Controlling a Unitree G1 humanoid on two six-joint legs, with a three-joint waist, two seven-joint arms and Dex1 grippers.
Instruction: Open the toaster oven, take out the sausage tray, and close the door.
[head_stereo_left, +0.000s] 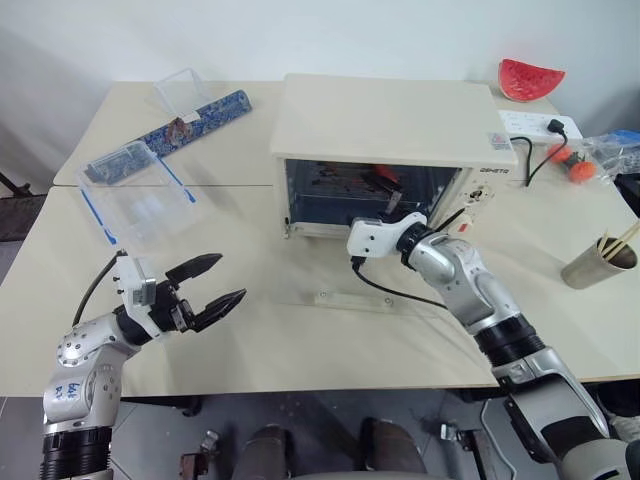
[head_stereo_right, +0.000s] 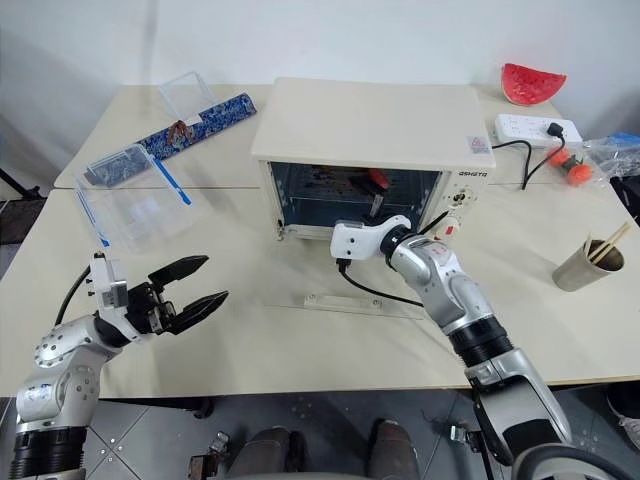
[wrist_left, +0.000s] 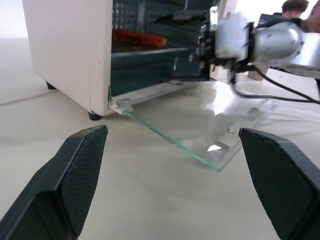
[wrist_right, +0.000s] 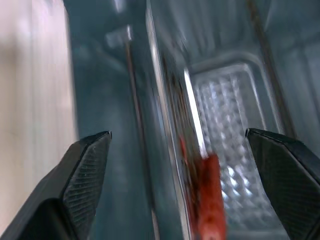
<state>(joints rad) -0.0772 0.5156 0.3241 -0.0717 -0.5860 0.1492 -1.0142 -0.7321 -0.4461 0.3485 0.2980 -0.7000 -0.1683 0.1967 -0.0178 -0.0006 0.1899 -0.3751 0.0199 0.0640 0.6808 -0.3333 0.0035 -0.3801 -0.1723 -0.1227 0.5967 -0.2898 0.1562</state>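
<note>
right gripper (head_stereo_right: 378, 208) sits at the mouth of the toaster oven (head_stereo_right: 365, 125), its two black fingers spread wide and holding nothing, aimed into the cavity. straight ahead of it, in the right wrist view, the sausage tray (wrist_right: 227, 120) lies inside the oven: shallow silver metal with a ridged, shiny bottom, and one reddish-orange sausage (wrist_right: 210, 200) on it close to the fingertips. the tray reads as turned on edge in that view, so the wrist looks rolled to the side. just below and behind the gripper, the door (head_stereo_right: 340, 290) lies folded flat on the table, a clear glass panel hinged at the oven's lower front edge.

the opening looks done, and the step in hand seems to be reaching for the tray. to do it well, the fingers should straddle the tray's near rim, one above and one below, not the sausage, and close only once the rim is well between them. the pull should be level and straight out over the glass door, so the sausage doesn't roll and the tray doesn't catch on the rack.

left gripper (head_stereo_left: 206, 288), well off to the side of the right one, hangs over bare table, also spread wide and empty, pointing toward the door's edge.
</note>
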